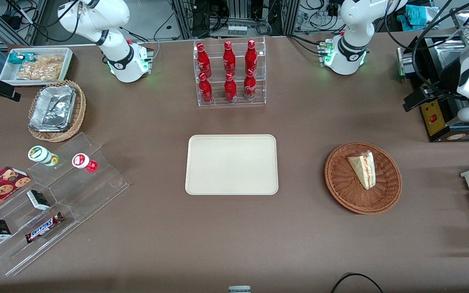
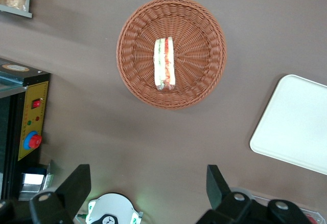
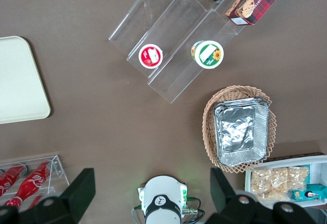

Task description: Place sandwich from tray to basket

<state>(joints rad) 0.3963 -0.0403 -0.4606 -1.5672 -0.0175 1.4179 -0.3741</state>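
**My tool spread wide**

I hold it above the desk, farther from the front camera than the wicker basket, only air between its fingers. The sandwich lies in that basket, near the white tray.

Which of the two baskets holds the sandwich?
The reddish basket, toward the working arm's end of the table, holds the sandwich; the paler basket holds foil. The open gripper hovers farther from the front camera than the sandwich.
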